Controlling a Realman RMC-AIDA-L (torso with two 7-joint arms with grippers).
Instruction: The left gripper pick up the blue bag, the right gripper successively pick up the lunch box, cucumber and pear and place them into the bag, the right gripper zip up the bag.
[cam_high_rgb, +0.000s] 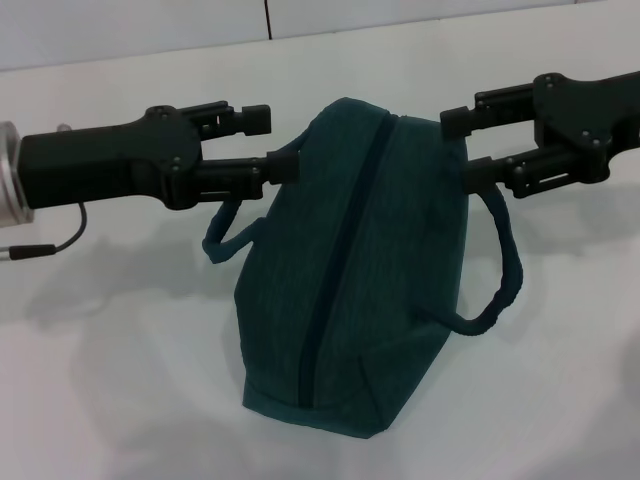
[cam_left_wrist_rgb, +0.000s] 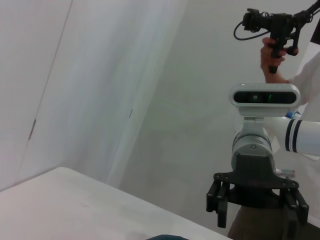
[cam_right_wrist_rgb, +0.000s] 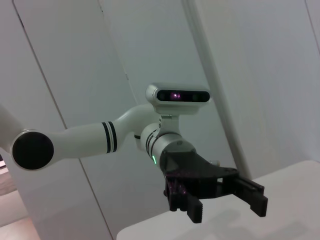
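Observation:
The blue bag (cam_high_rgb: 350, 270) sits in the middle of the white table (cam_high_rgb: 120, 380) in the head view, its dark zipper line (cam_high_rgb: 335, 270) running along the top and looking closed. My left gripper (cam_high_rgb: 270, 145) is open at the bag's far left end, its lower finger (cam_high_rgb: 240, 175) above the left handle (cam_high_rgb: 215, 245). My right gripper (cam_high_rgb: 460, 148) is open at the bag's far right end, its lower finger (cam_high_rgb: 485, 172) by the right handle (cam_high_rgb: 505, 270). The right wrist view shows the left gripper (cam_right_wrist_rgb: 225, 207) open, and the left wrist view shows the right gripper (cam_left_wrist_rgb: 257, 202) open. The lunch box, cucumber and pear are out of view.
White walls stand behind the table. A person holding a camera rig (cam_left_wrist_rgb: 272, 30) stands beyond the right arm in the left wrist view. A thin cable (cam_high_rgb: 55, 245) hangs under the left arm.

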